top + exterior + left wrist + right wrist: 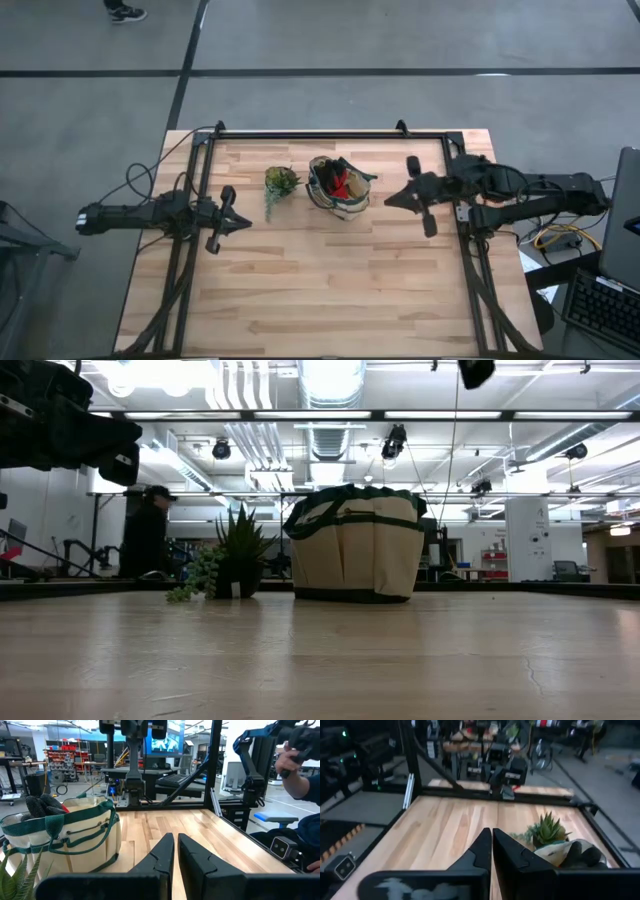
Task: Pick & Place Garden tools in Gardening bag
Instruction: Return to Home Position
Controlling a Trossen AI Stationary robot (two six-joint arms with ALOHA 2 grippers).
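The tan gardening bag (338, 188) with dark green trim stands upright on its base at the table's far middle; it also shows in the low view (353, 544). The black-and-red gloves (341, 181) and dark handles stick out of its open top. The shears and the wooden-handled tool do not show apart. My left gripper (176, 851) is shut and empty above the table's left side (245, 220), left of the bag (65, 832). My right gripper (492, 842) is shut and empty at the right (390, 200), right of the bag (572, 852).
A small green potted plant (280, 183) stands just left of the bag; it also shows in the low view (232, 555). A black frame (320, 135) rims the table's far and side edges. Bare wood lies toward the near edge. A person (145, 535) stands beyond the table.
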